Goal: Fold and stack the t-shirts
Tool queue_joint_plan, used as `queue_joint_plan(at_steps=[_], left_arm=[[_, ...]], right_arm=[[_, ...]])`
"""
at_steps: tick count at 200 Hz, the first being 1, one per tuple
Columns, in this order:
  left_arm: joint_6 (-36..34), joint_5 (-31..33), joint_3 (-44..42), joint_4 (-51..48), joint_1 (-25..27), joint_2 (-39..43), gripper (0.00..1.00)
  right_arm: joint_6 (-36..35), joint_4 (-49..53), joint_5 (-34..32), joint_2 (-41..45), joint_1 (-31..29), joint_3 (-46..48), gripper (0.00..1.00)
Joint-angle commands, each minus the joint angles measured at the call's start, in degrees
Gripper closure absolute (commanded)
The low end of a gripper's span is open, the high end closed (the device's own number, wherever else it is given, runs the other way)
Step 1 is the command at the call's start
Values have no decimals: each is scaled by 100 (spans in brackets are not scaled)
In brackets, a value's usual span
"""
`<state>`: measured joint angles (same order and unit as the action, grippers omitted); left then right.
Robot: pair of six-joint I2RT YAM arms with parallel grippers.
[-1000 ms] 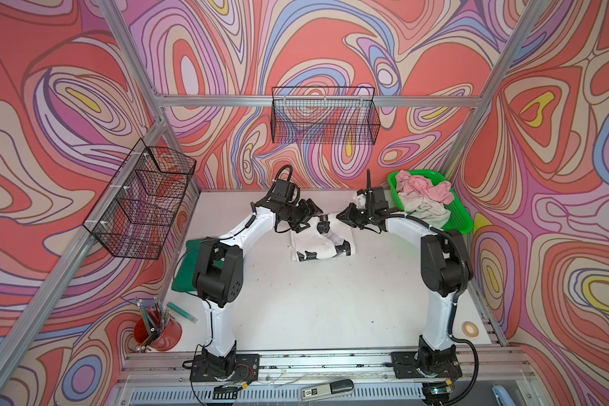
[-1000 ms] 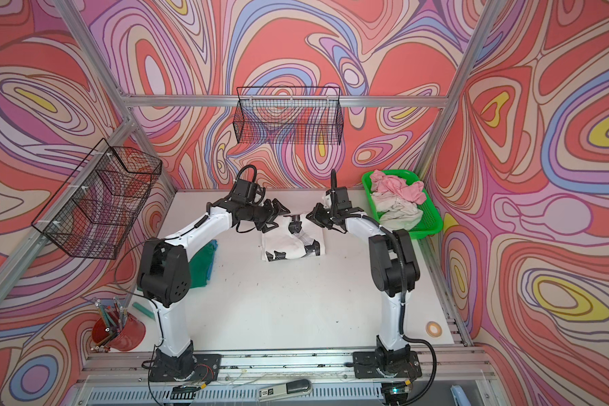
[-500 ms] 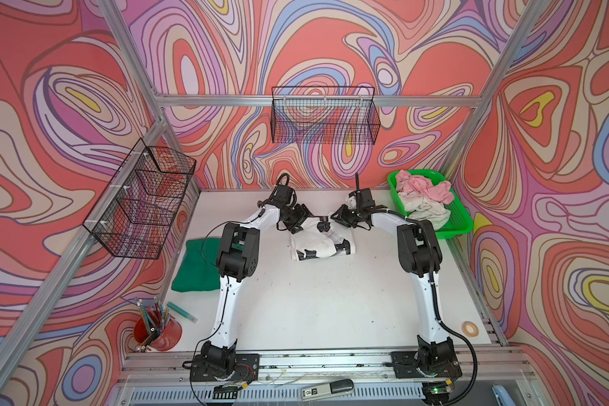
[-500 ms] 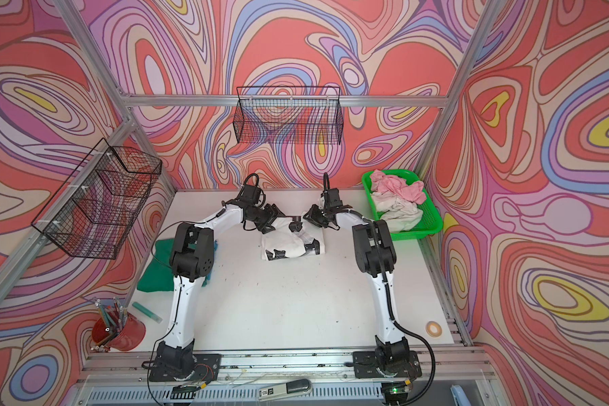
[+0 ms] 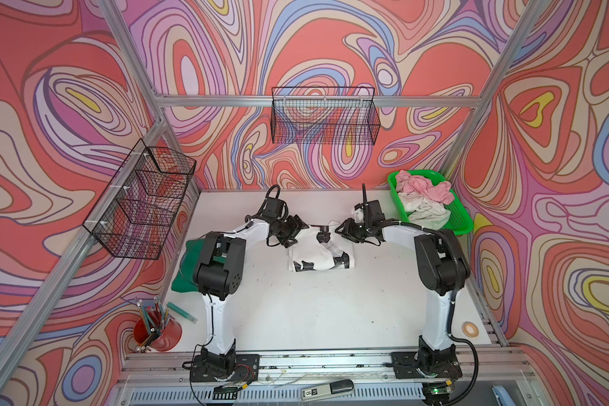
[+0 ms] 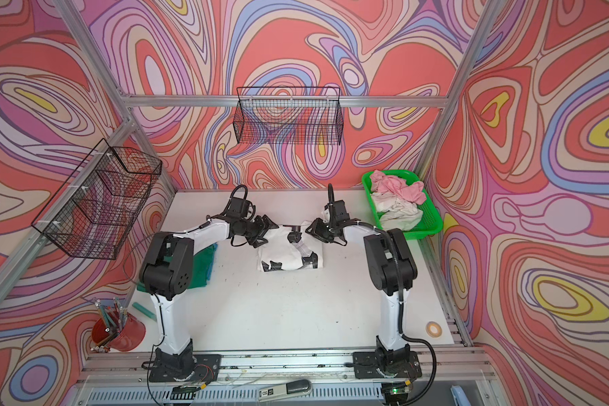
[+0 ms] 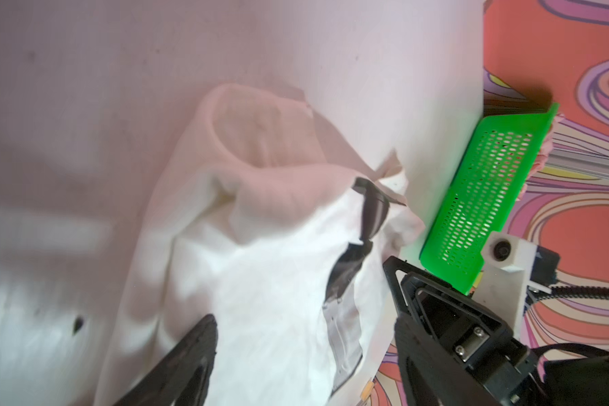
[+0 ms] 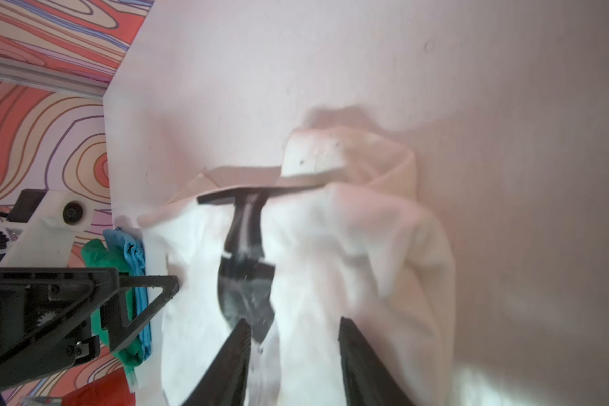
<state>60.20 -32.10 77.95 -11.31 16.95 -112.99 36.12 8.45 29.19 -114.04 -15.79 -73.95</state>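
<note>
A white t-shirt (image 5: pixel 318 258) with black print lies folded mid-table, seen in both top views (image 6: pixel 289 256). My left gripper (image 5: pixel 297 229) hovers at its far left edge, jaws wide open over the cloth (image 7: pixel 260 281). My right gripper (image 5: pixel 341 231) is at the far right edge, jaws apart above the shirt (image 8: pixel 331 263), gripping nothing. In the left wrist view the left gripper (image 7: pixel 303 337) frames white cloth; in the right wrist view so does the right gripper (image 8: pixel 292 337). A dark green t-shirt (image 5: pixel 187 277) lies at the left, partly behind the left arm. Pink (image 5: pixel 424 184) and off-white (image 5: pixel 424 211) t-shirts sit crumpled in the basket.
The bright green basket (image 5: pixel 462 218) stands at the back right corner. Black wire baskets hang on the back wall (image 5: pixel 325 119) and left wall (image 5: pixel 141 204). A red pen cup (image 5: pixel 157 334), a teal marker (image 5: pixel 182 312) and a tape roll (image 5: pixel 470 328) lie near the front.
My right gripper's jaws have spread from nearly shut to apart over the white shirt. The left gripper stays open. Both grippers remain at the shirt's far edge.
</note>
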Motion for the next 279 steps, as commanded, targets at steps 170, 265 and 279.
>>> queue_joint_plan(at_steps=[170,265,279], left_arm=[[-411,168,-789,-151,722,1508,7],[-1962,759,-386,-2951,-227,1015,0],[-1959,745,-377,-2922,-234,831,0]], right_arm=[[-273,467,-738,1838,-743,1209,42],[-831,1505,-1196,1345,-82,726,9],[-791,1498,-1170,1057,-84,692,9]])
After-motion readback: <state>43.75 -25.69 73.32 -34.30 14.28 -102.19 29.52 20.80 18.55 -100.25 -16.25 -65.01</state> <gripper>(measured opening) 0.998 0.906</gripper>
